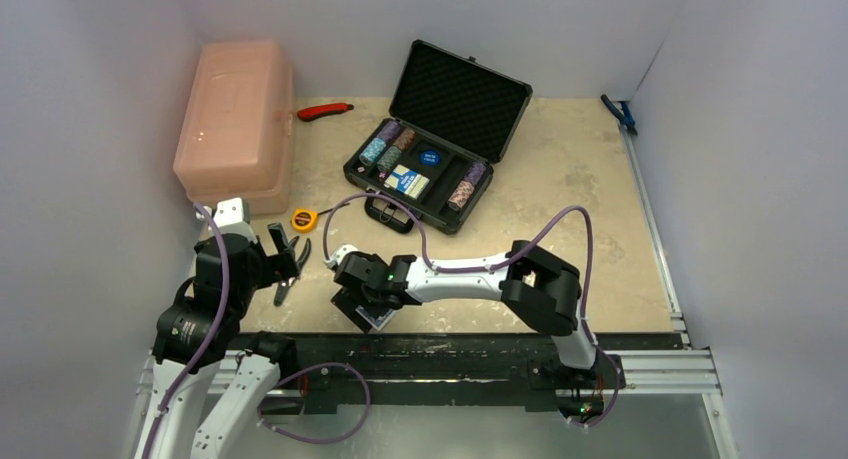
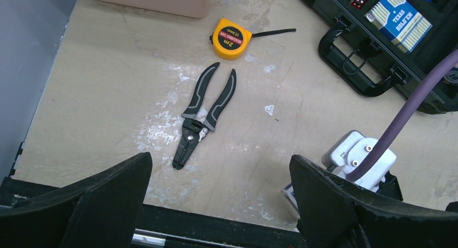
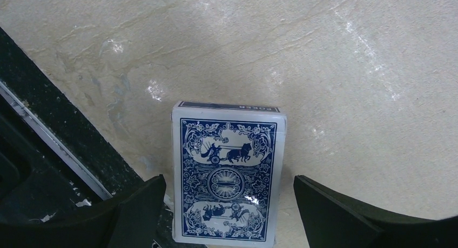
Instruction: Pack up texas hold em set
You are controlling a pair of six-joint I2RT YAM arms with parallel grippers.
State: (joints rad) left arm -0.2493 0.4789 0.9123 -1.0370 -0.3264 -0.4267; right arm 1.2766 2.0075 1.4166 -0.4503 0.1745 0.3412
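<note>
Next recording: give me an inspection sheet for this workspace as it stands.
Surface: beige table, scuffed with white marks.
Job's things: black case open, with chip stacks, card deck and blue disc inside; second deck at the table's near edge.
Clutter: pink box, tape measure, pliers, red utility knife.
Grippers: left gripper open, empty; right gripper open, straddling the second deck.
Cables: purple cables loop over both arms.
Surroundings: white walls; blue-handled tool in the far right corner.
</note>
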